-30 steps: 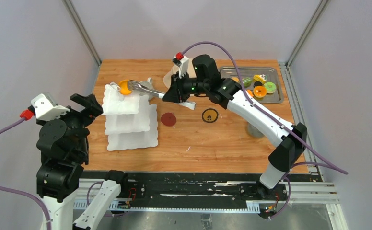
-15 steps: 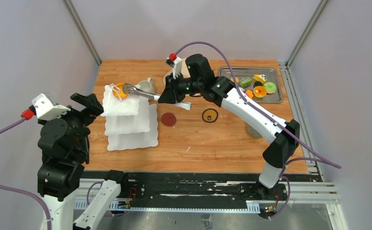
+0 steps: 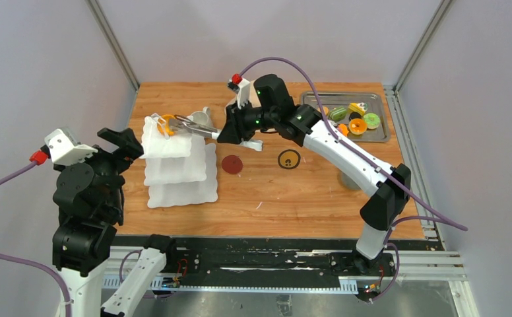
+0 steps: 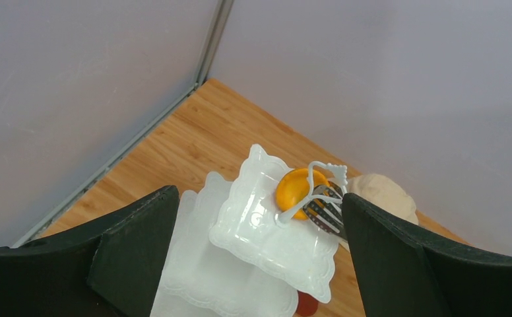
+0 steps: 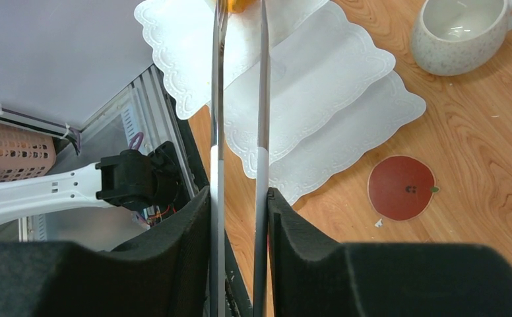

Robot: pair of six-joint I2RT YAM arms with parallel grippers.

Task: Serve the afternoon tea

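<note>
- While stretched across the desk [image 3: 293,198] toward the far left, clamps the long metal tongs [image 3: 197,127] between the right fingers [image 5: 187,244], pressed against the two blades from either side.
- Aims the tong tips at the top tier of the white three-tier stand [image 3: 177,175], set on the left part of the desk with its tiers stepping toward the far side.
- Resting on that top tier, close to its far edge: orange pastry [image 4: 296,188], under the stand's thin white loop handle [image 4: 311,173].
- From the left wrist, tong tip just right of the pastry, against it or just beside it; gripping or merely touching, cannot tell.
- From the right wrist, a sliver of orange between the two blades at the upper edge, with a narrow gap between the blades along their whole length.
- Hovering at the near left of the stand: left fingers [image 4: 134,244], spread wide, holding nothing, apart from the tiers.
- Standing upright just right of the top tier, on the far side of the tongs: speckled grey mug [image 5: 461,33], apart from the stand.
- Lying flat on the desk right of the stand: red disc [image 3: 231,164], then a black-ringed disc [image 3: 289,159] further right.
- Sitting at the far right: metal tray [image 3: 377,137], holding more pastries, among them green [image 3: 371,120], orange [image 3: 357,125] and yellow [image 3: 357,107].
</note>
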